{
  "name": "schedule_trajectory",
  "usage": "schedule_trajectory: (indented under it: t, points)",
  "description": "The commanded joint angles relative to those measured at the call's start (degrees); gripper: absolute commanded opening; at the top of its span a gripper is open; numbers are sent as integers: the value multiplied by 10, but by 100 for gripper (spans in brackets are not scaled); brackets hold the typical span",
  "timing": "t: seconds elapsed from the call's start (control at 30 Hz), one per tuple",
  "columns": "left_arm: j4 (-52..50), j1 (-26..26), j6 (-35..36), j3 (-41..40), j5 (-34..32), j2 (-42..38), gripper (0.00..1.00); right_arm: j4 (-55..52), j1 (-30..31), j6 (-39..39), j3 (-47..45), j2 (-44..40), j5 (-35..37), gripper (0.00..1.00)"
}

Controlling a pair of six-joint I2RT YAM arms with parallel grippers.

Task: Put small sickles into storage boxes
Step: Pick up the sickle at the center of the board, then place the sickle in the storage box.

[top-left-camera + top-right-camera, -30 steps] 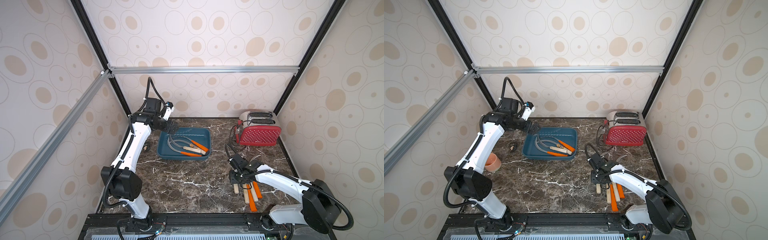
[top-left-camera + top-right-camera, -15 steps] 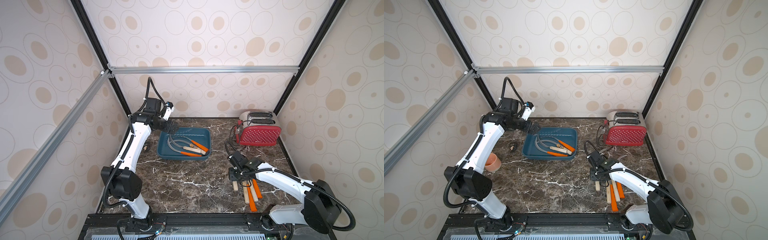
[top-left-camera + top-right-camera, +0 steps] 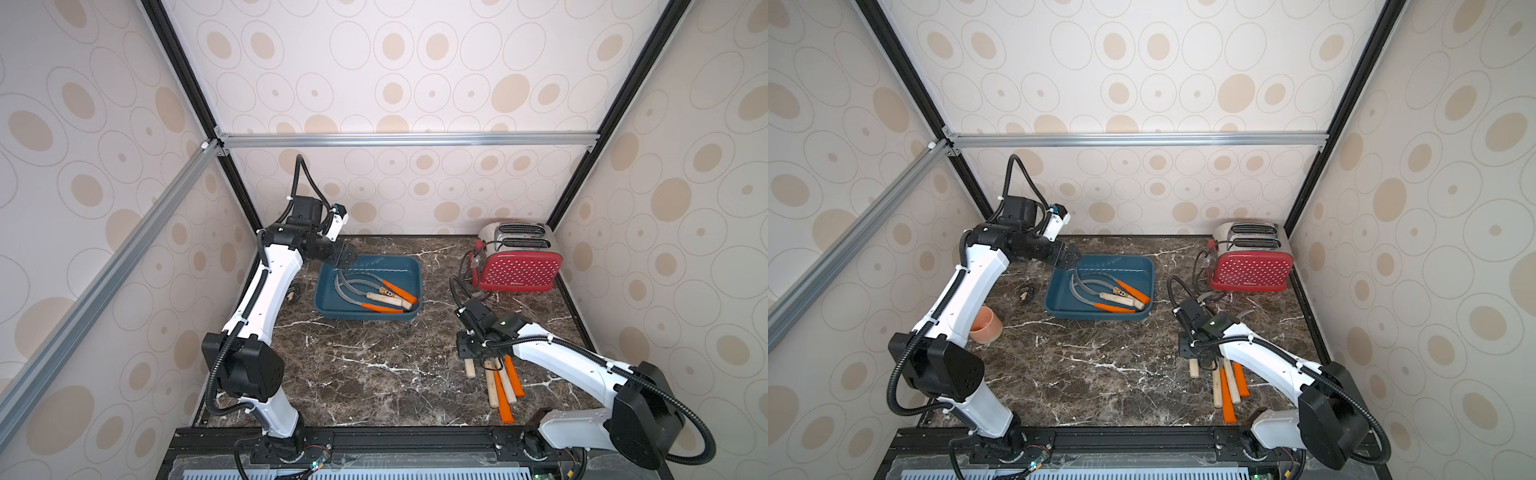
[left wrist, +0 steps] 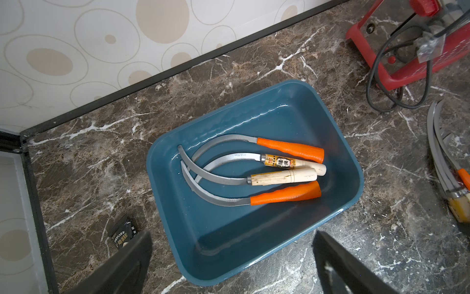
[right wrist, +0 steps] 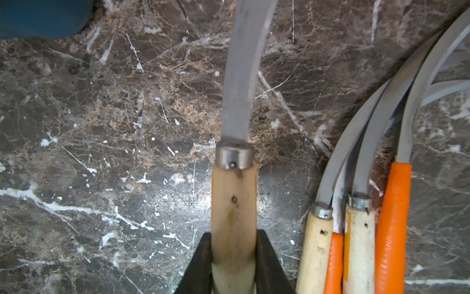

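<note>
While the right gripper is clenched on a pale-wood-handled small sickle with a thin curved grey metal blade, its black fingers press the handle from both sides, short of the metal collar. Both top views put this gripper over the dark brown marble worktop, right of the middle and nearer the front edge than the back; lifted, not resting. Just beside it, toward the front-right corner, four more small sickles lie packed side by side, handles touching, two bright orange, two pale wood, blades bunched and overlapping. Near the back edge, left of the middle, sits a dark teal-blue rectangular plastic tray with rounded corners. Flat on its floor: an orange-handled sickle, a labelled wood-handled sickle, a plain wood-handled sickle, a second orange-handled sickle, handles roughly parallel, blade tips crossing. Over the tray's back-left corner hovers the left gripper, released, jaws wide apart. Back-right corner: red white-dotted toaster. Just beside the tray toward the left edge, a small black packet. Near the left edge, a terracotta cup, part hidden by the left arm.
</note>
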Motion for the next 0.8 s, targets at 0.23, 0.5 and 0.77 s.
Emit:
schedule_trajectory:
  t: [0.23, 0.5, 0.77]
  points:
    - [-5, -3, 17, -4, 4, -14, 95, -4, 7, -17, 63, 6, 12, 0]
    - [-13, -3, 11, -25, 7, -21, 88, 3, 8, -56, 149, 70, -2, 0]
    - [-20, -3, 22, -44, -22, -43, 74, 0, 8, -105, 263, 159, -25, 0]
